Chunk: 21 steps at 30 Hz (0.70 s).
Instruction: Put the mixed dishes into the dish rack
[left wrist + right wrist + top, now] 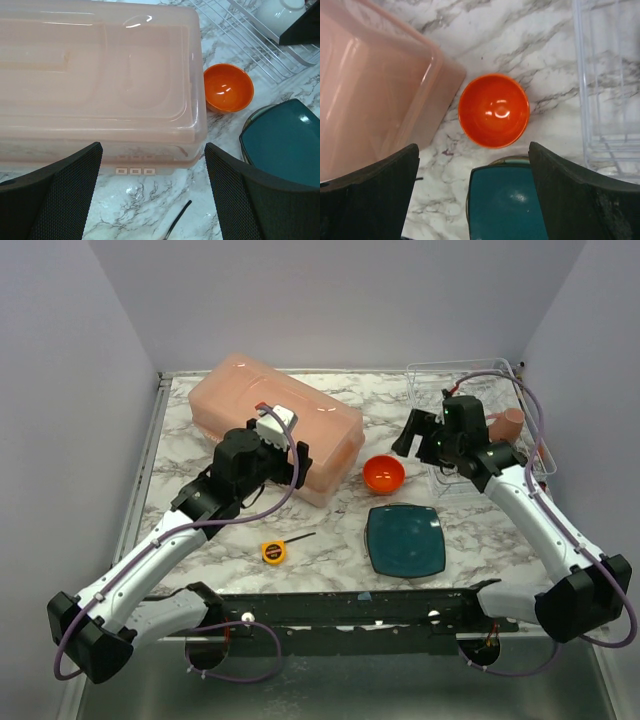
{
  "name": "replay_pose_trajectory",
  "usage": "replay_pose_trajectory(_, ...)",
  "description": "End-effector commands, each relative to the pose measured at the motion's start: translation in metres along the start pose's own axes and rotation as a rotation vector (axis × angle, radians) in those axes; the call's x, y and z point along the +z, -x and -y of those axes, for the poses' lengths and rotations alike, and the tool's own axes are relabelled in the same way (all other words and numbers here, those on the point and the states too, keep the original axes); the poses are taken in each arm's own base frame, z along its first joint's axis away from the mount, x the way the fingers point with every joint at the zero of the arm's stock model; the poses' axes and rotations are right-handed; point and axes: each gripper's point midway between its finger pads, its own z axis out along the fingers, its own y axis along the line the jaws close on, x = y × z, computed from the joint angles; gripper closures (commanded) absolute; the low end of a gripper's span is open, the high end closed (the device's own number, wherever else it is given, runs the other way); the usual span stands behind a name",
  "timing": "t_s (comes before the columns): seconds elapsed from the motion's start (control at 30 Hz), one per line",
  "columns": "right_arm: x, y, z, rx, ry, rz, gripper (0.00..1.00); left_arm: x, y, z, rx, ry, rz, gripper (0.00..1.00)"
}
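Observation:
An orange bowl (pixel 383 474) sits upright on the marble table, also seen in the left wrist view (pixel 228 88) and the right wrist view (pixel 493 110). A teal square plate (pixel 405 539) lies in front of it, on a round plate whose rim peeks out (pixel 510 160). The wire dish rack (pixel 440 380) stands at the back right; a white bowl (pixel 282 12) rests in it and a pinkish mug (pixel 508 422) shows by it. My right gripper (pixel 475 200) is open and empty above the orange bowl and teal plate. My left gripper (pixel 152 200) is open and empty near the pink tub.
A big pink plastic tub (pixel 275 425) with a lid stands at the back left, close to the orange bowl. A yellow tape measure (pixel 273 551) lies near the front, with a thin black strip (pixel 179 218) extending from it.

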Motion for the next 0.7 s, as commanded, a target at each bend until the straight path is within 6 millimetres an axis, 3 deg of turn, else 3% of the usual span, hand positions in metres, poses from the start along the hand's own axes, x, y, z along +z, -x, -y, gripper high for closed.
replay_pose_trajectory(0.0, 0.001, -0.045, -0.022, 0.050, 0.095, -0.106, 0.08, -0.001, 0.003, 0.007, 0.018, -0.020, 0.006, 0.17)
replay_pose_trajectory(0.13, 0.019, -0.075, -0.012, -0.027, -0.057, -0.156, 0.14, -0.003, 0.004, 0.009, 0.034, -0.020, 0.017, 0.17)
replay_pose_trajectory(0.23, 0.031, -0.085, 0.009, -0.084, -0.231, -0.170, 0.20, -0.004, 0.004, 0.009, 0.047, -0.013, 0.023, 0.17)
replay_pose_trajectory(0.4, 0.043, -0.086, 0.030, -0.136, -0.351, -0.159, 0.25, -0.005, 0.005, 0.009, 0.055, -0.010, 0.031, 0.17)
replay_pose_trajectory(0.53, 0.047, -0.089, 0.031, -0.156, -0.370, -0.164, 0.27, -0.006, 0.006, 0.009, 0.056, -0.010, 0.036, 0.17)
replay_pose_trajectory(0.67, 0.038, -0.074, 0.018, -0.150, -0.322, -0.127, 0.27, -0.007, 0.008, 0.016, 0.059, -0.030, 0.047, 0.18)
